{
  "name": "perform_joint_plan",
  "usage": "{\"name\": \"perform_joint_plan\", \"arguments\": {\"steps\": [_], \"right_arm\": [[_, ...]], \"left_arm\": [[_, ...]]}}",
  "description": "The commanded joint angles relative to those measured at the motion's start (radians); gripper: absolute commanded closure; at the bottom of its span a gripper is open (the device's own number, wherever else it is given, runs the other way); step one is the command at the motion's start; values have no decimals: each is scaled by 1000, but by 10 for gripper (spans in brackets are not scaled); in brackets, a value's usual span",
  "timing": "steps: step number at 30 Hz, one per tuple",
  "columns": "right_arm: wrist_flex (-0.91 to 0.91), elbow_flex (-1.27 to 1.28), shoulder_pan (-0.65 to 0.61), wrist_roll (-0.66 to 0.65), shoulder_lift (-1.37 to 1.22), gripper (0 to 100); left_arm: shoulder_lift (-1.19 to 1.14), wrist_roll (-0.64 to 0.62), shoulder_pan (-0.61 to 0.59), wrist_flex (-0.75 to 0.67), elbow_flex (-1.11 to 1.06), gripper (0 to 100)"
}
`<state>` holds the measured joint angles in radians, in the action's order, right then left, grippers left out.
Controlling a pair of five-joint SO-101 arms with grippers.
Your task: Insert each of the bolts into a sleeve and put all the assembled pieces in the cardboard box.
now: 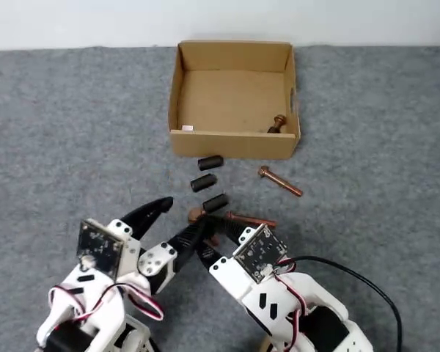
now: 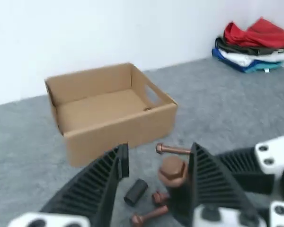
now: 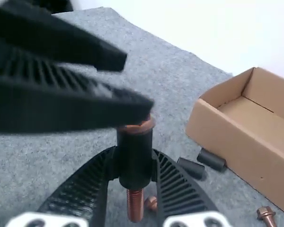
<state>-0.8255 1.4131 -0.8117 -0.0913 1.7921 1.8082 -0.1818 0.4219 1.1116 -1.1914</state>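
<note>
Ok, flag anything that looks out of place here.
Nothing stands out. The box sits upright and undamaged, one assembled piece inside; loose sleeves and bolts lie on the carpet before it. The right gripper grips a bolted sleeve.

High camera hangs above the grey carpet (image 1: pixel 73 132), looking steeply down from well back: both arms at its near edge, the cardboard box (image 1: pixel 235 144) toward the far side. Left wrist camera sits low behind the left gripper (image 2: pixel 159 153), sighting out between the fingers, across the floor to the box front and the white wall (image 2: pixel 85 33) beyond. Right wrist camera is in very tight on the right gripper (image 3: pixel 134 157) and its sleeve (image 3: pixel 132 172), the box off at an angle, corner-on. All three views share the box; both wrist views share the bolt (image 2: pixel 173 170) in that sleeve.
</note>
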Motion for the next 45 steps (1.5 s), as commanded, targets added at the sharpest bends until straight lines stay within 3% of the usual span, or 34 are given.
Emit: {"name": "perform_joint_plan", "arguments": {"steps": [1,5,10,16,26,34,45], "right_arm": [[-38,-31,71,91,12,990],[-116,-60,255,301,8,990],[-137,-98,424,376,5,991],[-163,-287,437,381,-208,991],[-102,-810,519,377,-894,991],[116,-1135,553,353,-1345,990],[352,-1349,550,229,-1834,990]], "left_arm": [[6,8,-58,25,67,824],[8,14,-176,18,42,1000],[8,14,-310,18,-148,996],[9,14,-427,12,-295,996],[9,15,-437,9,-466,995],[9,37,-494,-38,-493,995],[8,43,-499,-40,-493,995]]}}
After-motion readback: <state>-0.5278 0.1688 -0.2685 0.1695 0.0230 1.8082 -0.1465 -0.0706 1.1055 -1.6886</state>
